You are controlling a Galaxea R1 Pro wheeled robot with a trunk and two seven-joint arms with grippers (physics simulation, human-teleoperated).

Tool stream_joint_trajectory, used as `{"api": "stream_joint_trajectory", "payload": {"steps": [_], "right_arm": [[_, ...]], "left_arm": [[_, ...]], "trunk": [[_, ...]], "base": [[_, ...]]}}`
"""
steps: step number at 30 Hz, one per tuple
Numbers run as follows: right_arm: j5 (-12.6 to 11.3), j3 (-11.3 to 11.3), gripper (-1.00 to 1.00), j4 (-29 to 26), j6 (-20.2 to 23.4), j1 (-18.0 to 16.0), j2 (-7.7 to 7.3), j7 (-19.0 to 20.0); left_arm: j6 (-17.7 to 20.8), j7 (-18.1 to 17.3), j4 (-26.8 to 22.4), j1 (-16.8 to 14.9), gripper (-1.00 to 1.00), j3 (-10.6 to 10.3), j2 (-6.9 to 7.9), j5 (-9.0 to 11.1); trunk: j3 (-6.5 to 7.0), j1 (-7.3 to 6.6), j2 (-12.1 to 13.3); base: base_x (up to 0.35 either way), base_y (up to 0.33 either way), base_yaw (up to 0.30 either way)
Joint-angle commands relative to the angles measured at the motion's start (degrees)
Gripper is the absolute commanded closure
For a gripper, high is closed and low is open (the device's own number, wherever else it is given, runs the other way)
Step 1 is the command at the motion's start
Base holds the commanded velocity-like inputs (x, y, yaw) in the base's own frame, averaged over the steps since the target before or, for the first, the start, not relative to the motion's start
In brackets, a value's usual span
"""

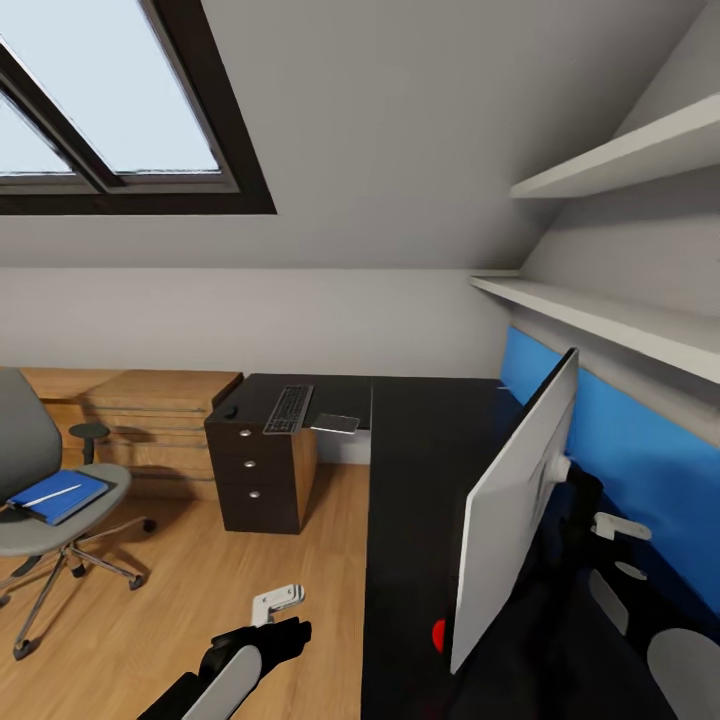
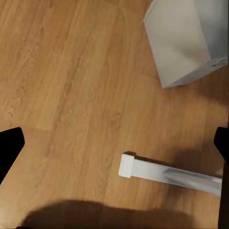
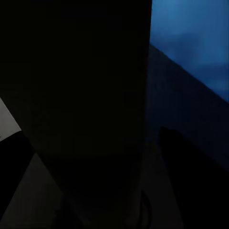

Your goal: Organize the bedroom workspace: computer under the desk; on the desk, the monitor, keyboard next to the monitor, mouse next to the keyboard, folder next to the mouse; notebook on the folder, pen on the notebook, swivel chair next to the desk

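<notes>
Looking down first, we see our left gripper (image 1: 283, 612) low over the wood floor (image 1: 200, 620), fingers spread wide and empty; its wrist camera looks at bare boards, a pale grey box (image 2: 183, 40) and a white bar (image 2: 167, 174). Our right arm (image 1: 600, 560) reaches behind the wide flat monitor (image 1: 515, 500), which stands on the black L-shaped desk (image 1: 410, 520) with its pale back turned to us. Whether the right gripper grips the monitor we cannot tell; its camera is nearly all dark.

Farther left sits the grey swivel chair (image 1: 30, 470), well apart from the desk, carrying a blue flat item (image 1: 58, 495) with a thin white pen (image 1: 50, 494) on top. Beyond, on the desk's drawer end, lie the slim dark keyboard (image 1: 288, 408), the small black mouse (image 1: 231, 411) beside it, and a grey flat pad (image 1: 335, 423).

We judge the monitor step is in hand. Next comes settling the monitor, then bringing keyboard and mouse beside it.
</notes>
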Motion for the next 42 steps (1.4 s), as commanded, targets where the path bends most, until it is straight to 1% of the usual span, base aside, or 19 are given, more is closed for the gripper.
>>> {"api": "stream_joint_trajectory", "payload": {"steps": [1,11,18,29,34,42], "right_arm": [[-0.9,0.0,1.0,0.5,-0.3,0.0,-0.05,-0.2],[-0.8,0.0,1.0,0.5,-0.3,0.0,-0.05,-0.2],[-0.8,0.0,1.0,0.5,-0.3,0.0,-0.04,-0.2],[-0.7,0.0,1.0,0.5,-0.3,0.0,-0.04,-0.2],[-0.6,0.0,1.0,0.5,-0.3,0.0,-0.04,-0.2],[-0.5,0.0,1.0,0.5,-0.3,0.0,-0.03,-0.2]], "left_arm": [[0.0,0.5,-0.1,-0.1,-1.0,-0.1,0.04,0.4],[0.0,0.5,-0.1,-0.1,-1.0,-0.1,0.06,0.4],[0.0,0.5,-0.1,-0.1,-1.0,-0.1,0.07,0.4],[0.0,0.5,-0.1,-0.1,-1.0,-0.1,0.07,0.4],[0.0,0.4,-0.1,-0.1,-1.0,-0.1,0.07,0.4],[0.0,0.4,-0.1,-0.1,-1.0,-0.1,0.07,0.4]], "trunk": [[-0.09,0.01,-0.1],[-0.09,0.01,-0.1],[-0.09,0.01,-0.1],[-0.09,0.01,-0.1],[-0.09,0.01,-0.1],[-0.09,0.01,-0.1]], "base": [[0.0,-0.243,0.0],[0.0,-0.06,0.0],[0.0,-0.193,0.0],[0.002,-0.021,0.0],[0.118,-0.131,0.0],[0.013,-0.014,0.0]]}}
